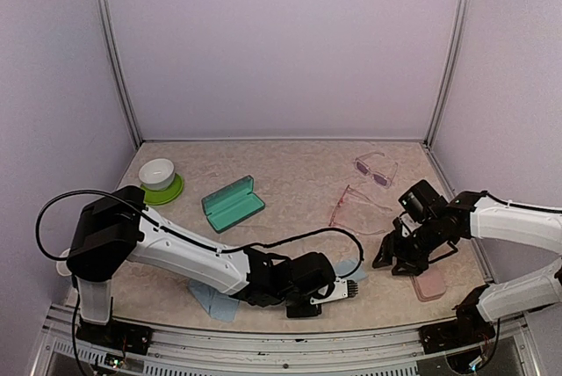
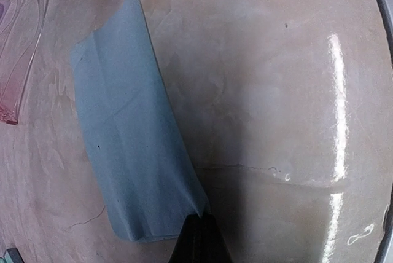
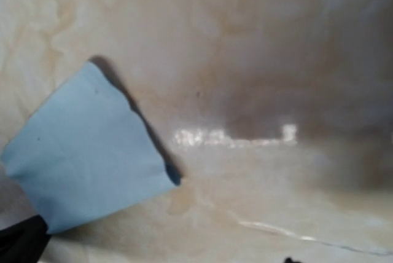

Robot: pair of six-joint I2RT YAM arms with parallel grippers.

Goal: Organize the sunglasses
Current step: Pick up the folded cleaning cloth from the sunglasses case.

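The biggest risk is a clash of the arms. The left end effector [image 2: 198, 231] and the right end effector [image 1: 395, 262] sit near each other at about 6 and 4 o'clock on the tabletop [image 1: 290, 161], so a careless swing by either could bring them together.

Next is the light-blue cloth [image 2: 129, 128]. The left end effector is clamped together on just one corner of it, and most of the cloth lies flat. A quick pull could slip it free, or drag it into the pink-red sunglasses [image 1: 351, 205], which lie just beyond it toward 12 o'clock. Their thin arms look easy to snag or skid.

The right end effector's fingers look apart in the top view, with nothing between them. Lowering it carelessly could nudge the pink case [image 1: 430, 286] beside it.

The pale sunglasses [image 1: 376, 170] lie at about 2 o'clock, well clear of both arms, and are the least at risk. Neither pair is in a case yet.

The teal case [image 1: 233, 203], near the centre toward 9 o'clock, lies open and looks empty. The white bowl [image 1: 156, 171] stands on a green plate [image 1: 173, 191] at 10 o'clock, and nothing shows inside it. The pink case appears closed, so its contents are hidden.
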